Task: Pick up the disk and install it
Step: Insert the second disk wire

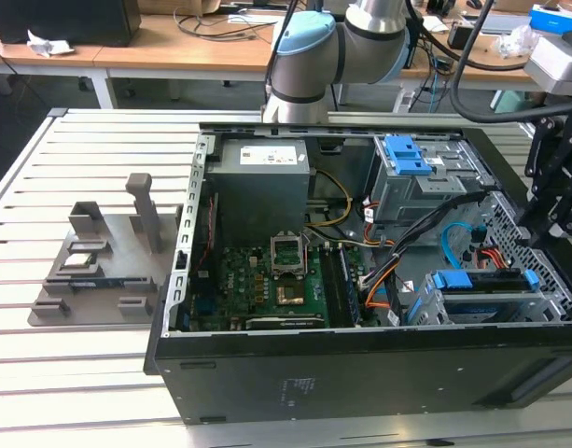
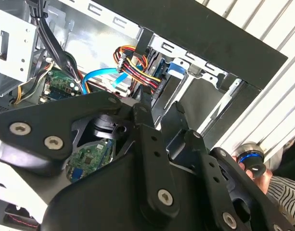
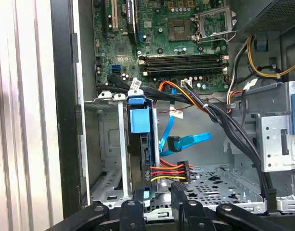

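Open PC case (image 1: pixel 360 373) lies on its side on the slotted table (image 1: pixel 80 373). In the exterior view, the arm (image 1: pixel 309 56) comes in at 12 o'clock and the gripper (image 1: pixel 550 201) hangs at 3 o'clock, over the case's edge.

Disk (image 1: pixel 481 280) is at about 4 o'clock in the exterior view. It stands on edge in the metal drive cage (image 1: pixel 547 303) at that corner of the case, blue frame up. In the first wrist view the disk (image 3: pixel 139 120) sits in a cage slot, with the empty slot (image 3: pixel 109 159) just beside it. It looks seated, but I can't confirm it's fully home from these angles.

The red/yellow/black power lead (image 3: pixel 170 171) meets the disk's edge. The blue data cable (image 3: pixel 188 141) runs loose nearby.

Gripper (image 3: pixel 157 204) is near the disk's end of the cage and apart from it. I can't tell how far open it is, but it has hold of nothing.

The rest, all in the exterior view:
- The motherboard (image 1: pixel 267 285) is at 6 o'clock.
- The grey power supply (image 1: pixel 262 182) is at 12 o'clock in the case.
- The blue latch piece (image 1: pixel 407 154) is at 1 o'clock.
- The grey fixture (image 1: pixel 99 266) is on the table at 9 o'clock, right beside the case.
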`<action>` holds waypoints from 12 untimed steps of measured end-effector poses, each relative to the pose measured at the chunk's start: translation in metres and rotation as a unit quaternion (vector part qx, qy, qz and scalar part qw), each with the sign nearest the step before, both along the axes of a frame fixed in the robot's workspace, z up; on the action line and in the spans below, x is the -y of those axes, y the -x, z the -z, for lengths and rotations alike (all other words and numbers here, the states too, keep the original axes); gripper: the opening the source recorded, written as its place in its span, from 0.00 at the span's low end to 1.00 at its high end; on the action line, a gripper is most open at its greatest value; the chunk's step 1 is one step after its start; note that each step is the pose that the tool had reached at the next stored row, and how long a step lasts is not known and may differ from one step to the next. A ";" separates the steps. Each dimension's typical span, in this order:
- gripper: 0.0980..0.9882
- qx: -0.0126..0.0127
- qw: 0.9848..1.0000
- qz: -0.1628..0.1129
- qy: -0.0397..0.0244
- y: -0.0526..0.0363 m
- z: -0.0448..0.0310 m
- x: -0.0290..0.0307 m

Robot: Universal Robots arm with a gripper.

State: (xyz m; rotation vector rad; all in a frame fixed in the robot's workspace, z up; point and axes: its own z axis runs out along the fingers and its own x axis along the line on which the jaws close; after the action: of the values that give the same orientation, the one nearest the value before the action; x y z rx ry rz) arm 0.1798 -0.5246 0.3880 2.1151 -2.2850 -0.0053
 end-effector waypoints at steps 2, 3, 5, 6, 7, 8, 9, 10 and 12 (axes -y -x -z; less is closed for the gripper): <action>0.30 0.000 1.000 0.000 -0.001 0.0037 0.0033 -0.0046; 0.30 0.000 1.000 0.000 -0.001 0.0076 0.0054 -0.0067; 0.30 0.000 1.000 0.000 -0.001 0.0211 0.0084 -0.0098; 0.30 0.000 1.000 0.000 -0.001 0.0285 0.0097 -0.0110; 0.30 0.000 1.000 0.000 -0.001 0.0338 0.0107 -0.0114; 0.30 0.000 1.000 0.000 -0.001 0.0385 0.0121 -0.0115; 0.30 0.000 1.000 -0.001 -0.001 0.0428 0.0138 -0.0116; 0.30 0.000 1.000 -0.001 -0.001 0.0446 0.0151 -0.0116; 0.30 0.000 1.000 -0.005 -0.001 0.0459 0.0172 -0.0116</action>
State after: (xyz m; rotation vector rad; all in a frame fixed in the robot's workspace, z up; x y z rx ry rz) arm 0.1339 -0.5130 0.3708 2.1273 -2.2753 -0.0074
